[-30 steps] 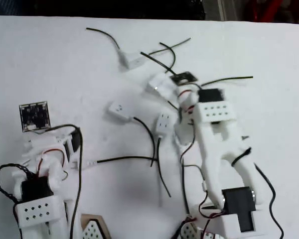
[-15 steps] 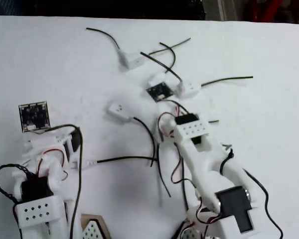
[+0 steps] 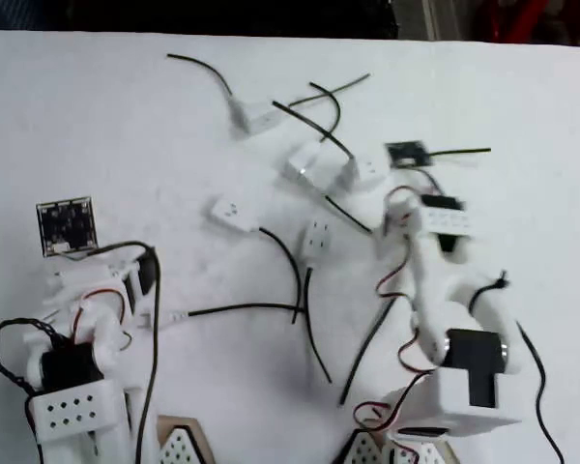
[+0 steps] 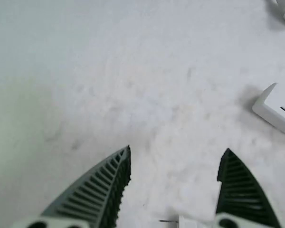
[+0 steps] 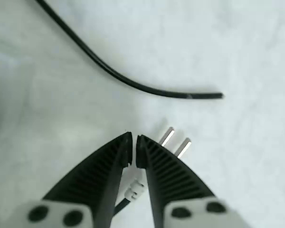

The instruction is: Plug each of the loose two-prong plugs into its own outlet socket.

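Reading the right claw (image 5: 134,138) as all but closed: the tips sit nearly together with a hairline gap and nothing between them. 2 metal prongs (image 5: 167,136) stick out from behind 1 finger, just beside the tips. The plug body is hidden, so I cannot tell whether it touches the finger. A black lead (image 5: 114,73) curves across the white table (image 5: 237,42) past the tips and stops at a bare cut end.

The left claw (image 4: 176,159) is wide open and holding nothing, with a white plug on the table between the ribbed fingers. A white socket block (image 4: 278,108) lies beyond it and off to 1 side, slots facing up.

From the high view, that socket block (image 3: 234,215) and a second socket block (image 3: 317,238) lie mid-table, apart from each other. A loose plug (image 3: 174,316) with its black cord lies near the left arm's base.
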`<state>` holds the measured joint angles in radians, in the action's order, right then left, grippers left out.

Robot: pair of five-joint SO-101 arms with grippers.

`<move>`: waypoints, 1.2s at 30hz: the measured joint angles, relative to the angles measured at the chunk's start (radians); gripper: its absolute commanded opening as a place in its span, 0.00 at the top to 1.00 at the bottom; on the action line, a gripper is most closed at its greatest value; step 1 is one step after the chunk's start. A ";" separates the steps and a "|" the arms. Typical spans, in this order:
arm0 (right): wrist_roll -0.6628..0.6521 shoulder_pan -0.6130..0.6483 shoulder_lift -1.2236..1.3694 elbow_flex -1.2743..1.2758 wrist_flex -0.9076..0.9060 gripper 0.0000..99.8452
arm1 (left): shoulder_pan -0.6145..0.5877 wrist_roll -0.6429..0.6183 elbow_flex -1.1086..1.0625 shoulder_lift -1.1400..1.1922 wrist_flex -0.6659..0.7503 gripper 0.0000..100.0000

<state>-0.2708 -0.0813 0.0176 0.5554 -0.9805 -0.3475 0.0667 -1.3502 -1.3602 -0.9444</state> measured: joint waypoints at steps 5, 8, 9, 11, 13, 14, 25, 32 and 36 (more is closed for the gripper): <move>-0.192 -0.153 0.000 -0.008 -0.098 0.98 | 0.000 0.000 0.000 0.000 0.000 0.71; -0.324 -0.224 0.000 -0.008 -0.150 0.98 | 0.000 0.000 0.000 0.000 0.000 0.71; -0.373 -0.238 -0.002 -0.008 -0.166 0.98 | 0.000 0.000 0.000 0.000 0.000 0.71; -0.470 -0.253 -0.037 -0.008 -0.213 0.98 | 0.000 0.000 0.000 0.000 0.000 0.71; -0.554 -0.253 -0.097 -0.008 -0.245 0.98 | 0.000 0.000 0.000 0.000 0.000 0.71; -0.595 -0.252 -0.137 -0.008 -0.272 0.98 | 0.000 0.000 0.000 0.000 0.000 0.71; -1.154 -0.238 -0.419 0.000 -0.410 0.82 | 0.000 0.000 0.000 0.000 0.000 0.71; -1.404 -0.255 -0.382 0.074 -0.410 0.69 | 0.000 0.000 -0.006 0.000 0.000 0.71; -1.557 -0.307 -0.325 0.106 -0.385 0.65 | 0.000 0.000 -0.006 0.000 0.000 0.71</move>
<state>-1.8282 -0.3882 -0.3076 0.6613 -1.3656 -0.3475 0.0667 -1.3564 -1.3602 -0.9444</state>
